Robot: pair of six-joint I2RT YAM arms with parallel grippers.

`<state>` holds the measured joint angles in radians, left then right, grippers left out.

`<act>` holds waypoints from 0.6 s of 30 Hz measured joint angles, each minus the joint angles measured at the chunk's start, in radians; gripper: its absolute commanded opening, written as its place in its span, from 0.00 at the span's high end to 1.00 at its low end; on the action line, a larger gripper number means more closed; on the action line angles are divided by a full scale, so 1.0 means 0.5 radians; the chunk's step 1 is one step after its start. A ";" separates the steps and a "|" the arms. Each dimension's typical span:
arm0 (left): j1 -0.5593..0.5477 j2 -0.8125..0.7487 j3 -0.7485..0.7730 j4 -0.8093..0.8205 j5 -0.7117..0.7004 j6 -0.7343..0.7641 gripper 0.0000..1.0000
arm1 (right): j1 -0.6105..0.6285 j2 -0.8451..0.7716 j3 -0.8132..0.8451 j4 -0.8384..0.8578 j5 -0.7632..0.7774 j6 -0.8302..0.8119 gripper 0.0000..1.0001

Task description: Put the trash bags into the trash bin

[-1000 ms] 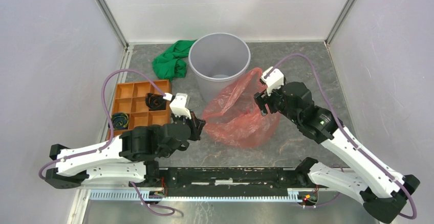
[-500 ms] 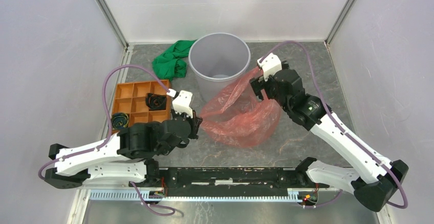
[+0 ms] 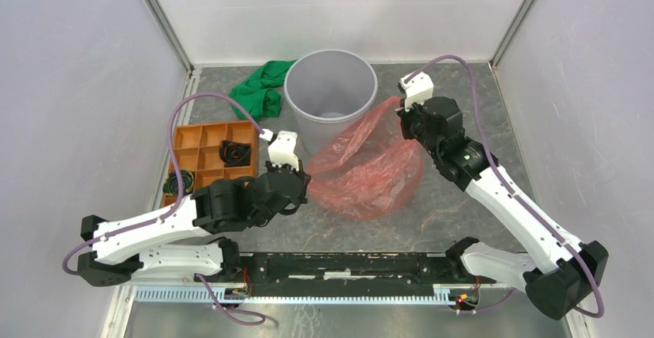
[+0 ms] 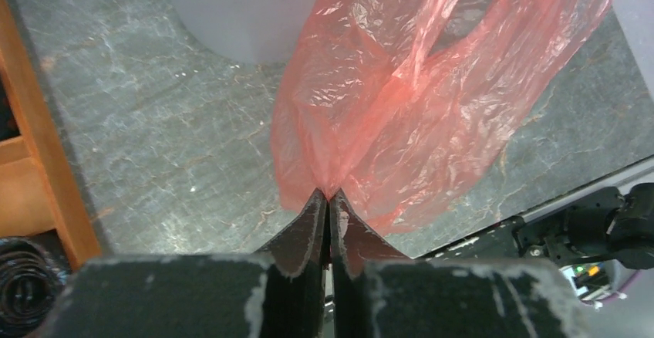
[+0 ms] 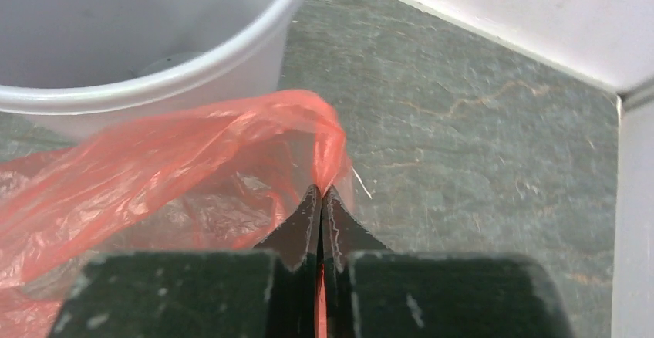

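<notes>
The red translucent trash bag (image 3: 366, 168) hangs stretched between both grippers, just in front of the light-grey trash bin (image 3: 330, 91). My left gripper (image 3: 306, 174) is shut on the bag's left edge; in the left wrist view the film (image 4: 401, 99) bunches into the closed tips (image 4: 329, 194). My right gripper (image 3: 402, 110) is shut on the bag's upper right edge beside the bin's rim. In the right wrist view red film (image 5: 193, 160) is pinched between the closed tips (image 5: 321, 190), with the bin (image 5: 139, 37) at upper left.
An orange compartment tray (image 3: 185, 141) holding dark coiled items sits at the left. A green cloth (image 3: 258, 91) lies behind it, next to the bin. White enclosure walls (image 3: 77, 83) surround the stone-patterned floor. The black rail (image 3: 347, 265) runs along the near edge.
The right gripper moved up toward the bin's rim and shut on the bag's upper edge. The left arm barely moved, still holding its edge of the bag.
</notes>
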<state>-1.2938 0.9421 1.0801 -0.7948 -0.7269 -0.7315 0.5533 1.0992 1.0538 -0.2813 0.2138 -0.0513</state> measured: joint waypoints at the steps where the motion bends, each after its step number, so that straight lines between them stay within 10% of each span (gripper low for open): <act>1: 0.012 0.007 -0.009 0.013 0.016 -0.040 0.77 | -0.004 -0.021 -0.016 -0.004 0.039 0.043 1.00; 10: 0.050 0.016 -0.108 0.140 0.081 -0.298 0.35 | -0.041 -0.568 -0.252 -0.070 0.295 0.403 1.00; 18: 0.053 -0.116 -0.396 0.204 0.148 -0.526 0.16 | -0.041 -0.736 -0.275 -0.062 0.307 0.467 0.99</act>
<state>-1.2671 0.8841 0.8822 -0.6926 -0.6529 -0.9947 0.5327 0.7311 0.9161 -0.3122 0.3676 0.1822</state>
